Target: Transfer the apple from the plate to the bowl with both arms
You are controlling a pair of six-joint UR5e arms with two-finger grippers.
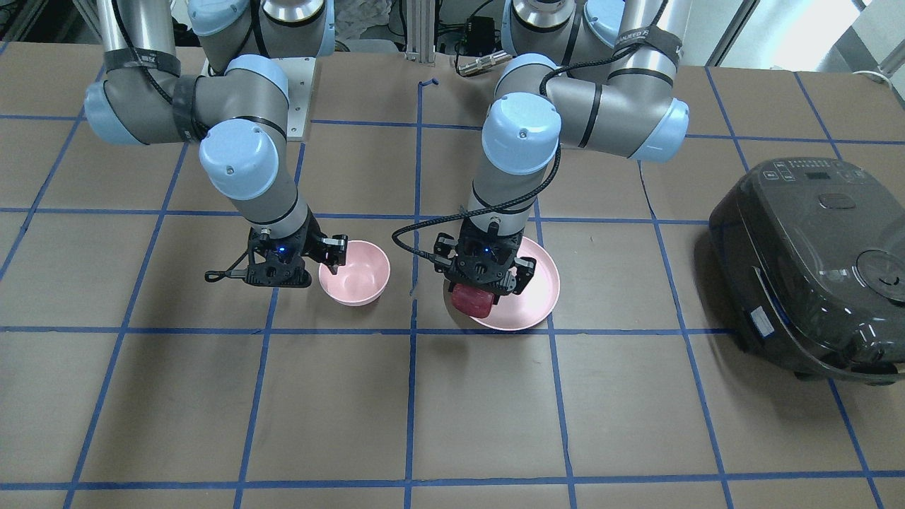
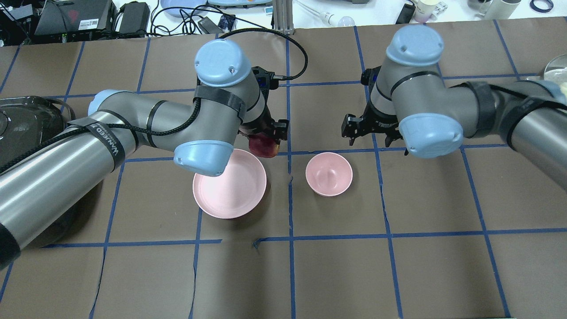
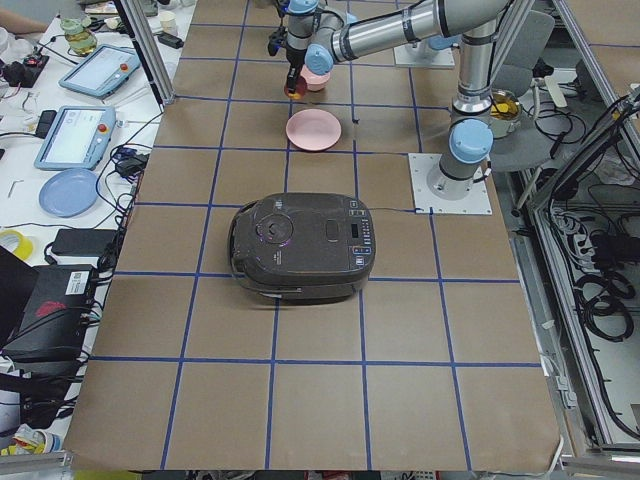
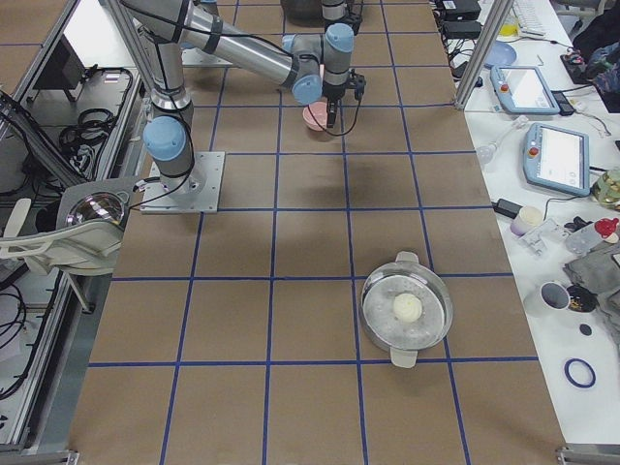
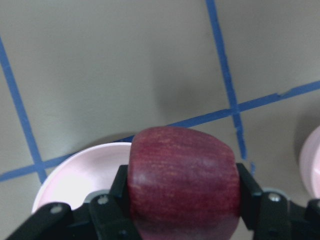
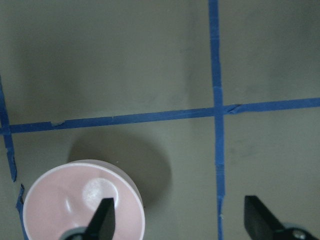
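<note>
A wide table [image 1: 452, 410] covered in brown paper fills the room's middle, marked into large squares by blue tape lines [image 1: 413, 396]. A dark, glossy cooker [image 1: 813, 268] with a closed lid sits on it, at the right in the front-facing view. At the other end, near in the right-side view, stands a steel pot [image 4: 366, 308] with two handles and a pale round ball [image 4: 407, 307] inside. Aluminium posts [image 3: 150, 50] rise at the table's edge. A white bench [image 3: 30, 150] runs along the far side, carrying tablet-like screens [image 3: 80, 135], a blue dish [image 3: 68, 190], cups and loose cables. Light is even and bright, and shadows are soft.
</note>
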